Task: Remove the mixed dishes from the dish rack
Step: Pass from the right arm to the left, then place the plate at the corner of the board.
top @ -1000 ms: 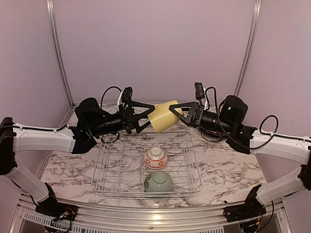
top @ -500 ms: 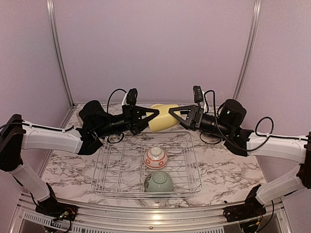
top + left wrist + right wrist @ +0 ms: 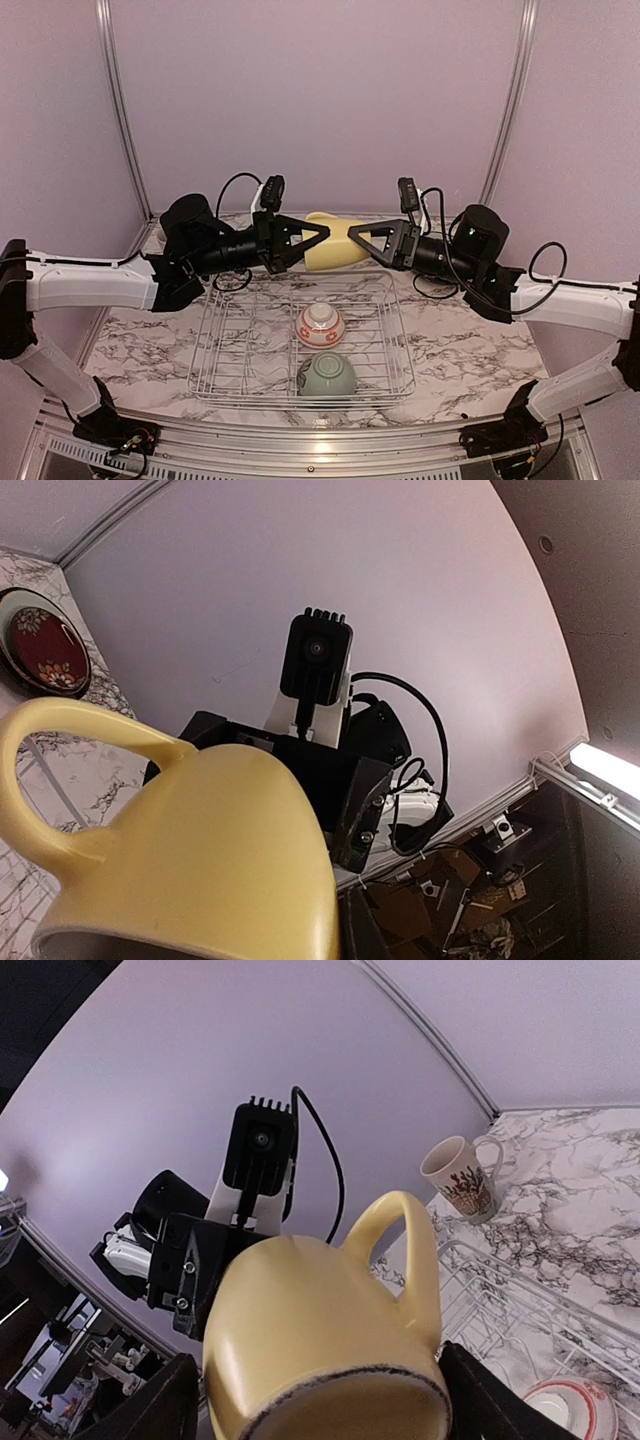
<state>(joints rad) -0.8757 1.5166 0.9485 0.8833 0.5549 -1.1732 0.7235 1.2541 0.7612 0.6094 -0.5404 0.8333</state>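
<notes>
1. Two bowls sit in the rack: one green bowl nearest, one red-and-white bowl behind it.
2. One yellow cup hangs above the rack's far edge. The left pincer is clamped on it. The right pincer straddles its base, and I cannot tell whether it grips.
3. Past the rack stand one mug and one red plate.

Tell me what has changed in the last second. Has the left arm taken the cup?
The left gripper moved in toward the right and closed on the rim end of the yellow cup, which tipped from slanted to nearly level. The right gripper is still around the cup's base end; whether it has let go cannot be told. The red-and-white bowl, green bowl and rack stayed put.
</notes>
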